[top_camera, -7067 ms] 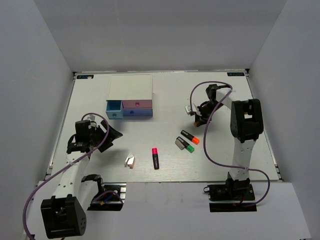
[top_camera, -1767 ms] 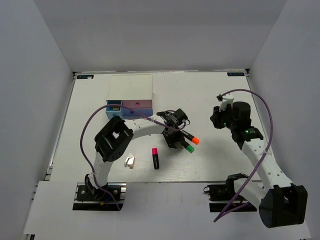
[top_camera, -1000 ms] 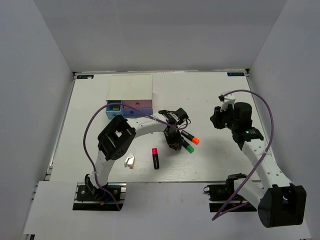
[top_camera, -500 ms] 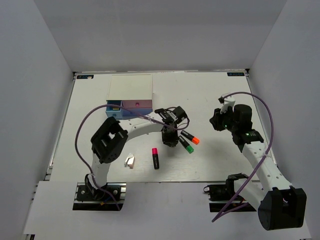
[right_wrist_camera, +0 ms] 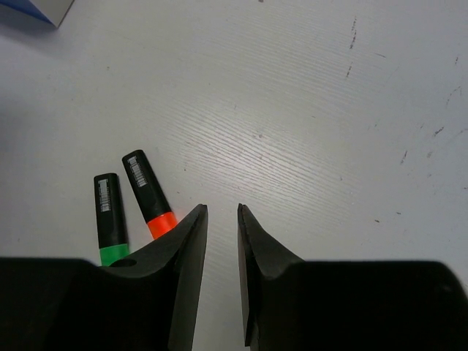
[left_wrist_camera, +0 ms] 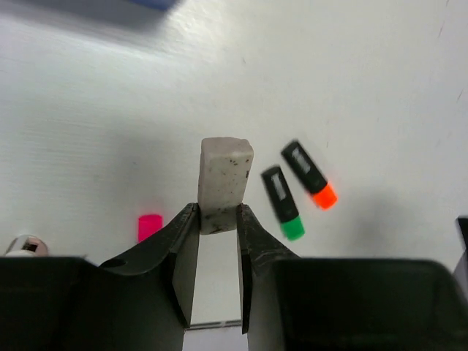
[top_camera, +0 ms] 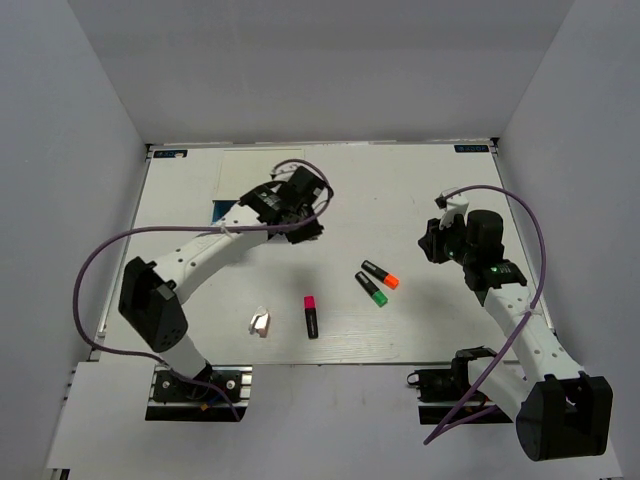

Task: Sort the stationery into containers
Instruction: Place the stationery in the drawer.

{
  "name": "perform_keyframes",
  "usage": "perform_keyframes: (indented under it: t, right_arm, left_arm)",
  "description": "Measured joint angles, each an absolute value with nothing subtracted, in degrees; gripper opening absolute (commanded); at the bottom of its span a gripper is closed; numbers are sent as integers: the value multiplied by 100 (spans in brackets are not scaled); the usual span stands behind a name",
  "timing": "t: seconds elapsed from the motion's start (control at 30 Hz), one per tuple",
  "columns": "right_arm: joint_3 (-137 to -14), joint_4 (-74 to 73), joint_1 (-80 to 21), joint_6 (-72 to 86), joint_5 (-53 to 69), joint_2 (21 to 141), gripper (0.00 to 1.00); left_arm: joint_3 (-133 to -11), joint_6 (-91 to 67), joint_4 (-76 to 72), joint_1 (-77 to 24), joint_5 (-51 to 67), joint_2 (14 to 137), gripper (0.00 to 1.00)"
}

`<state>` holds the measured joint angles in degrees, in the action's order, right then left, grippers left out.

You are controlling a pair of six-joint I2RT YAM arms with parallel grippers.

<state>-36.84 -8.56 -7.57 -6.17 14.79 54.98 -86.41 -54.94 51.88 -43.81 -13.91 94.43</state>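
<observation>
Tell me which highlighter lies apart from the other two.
The pink-capped highlighter: it lies alone, nearer the white clip, while the orange-capped highlighter and the green-capped highlighter lie side by side.

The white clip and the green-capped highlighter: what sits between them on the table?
The pink-capped highlighter lies between the white clip and the green-capped highlighter, touching neither; the top view shows it.

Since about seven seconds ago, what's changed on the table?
The left arm reached across to the highlighters and closed its jaws on the pale block that lay beside the green highlighter. It then lifted the block back-left toward the drawer box. The right arm pulled back to its own side early on. Unmoved: green, orange highlighter, pink highlighter, white clip.
</observation>
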Motion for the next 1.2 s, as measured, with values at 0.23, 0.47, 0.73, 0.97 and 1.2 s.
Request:
perform_keyframes:
  t: [0.23, 0.47, 0.73, 0.97, 1.2]
  right_arm:
    - [-3653, -840, -757, -642, 1476, 5492, 29]
    - [-3566, -797, -757, -644, 1476, 5424, 29]
    - [-3470, -760, -757, -659, 1470, 5304, 29]
    - [-3398, -725, -755, -661, 1450, 5218, 29]
    - [-3365, -720, -755, -663, 1428, 5216, 29]
  left_arm:
    - [-8650, -5881, 5496, -3441, -2038, 8573, 8]
    - [-8659, -6007, 5655, -2637, -2357, 8219, 8]
    - [-8503, -6093, 5570, -2056, -2353, 8315, 8]
    - [-8322, -6154, 5522, -1688, -2309, 8418, 10]
    - [-8086, -6200, 5441, -1492, -2119, 8641, 12]
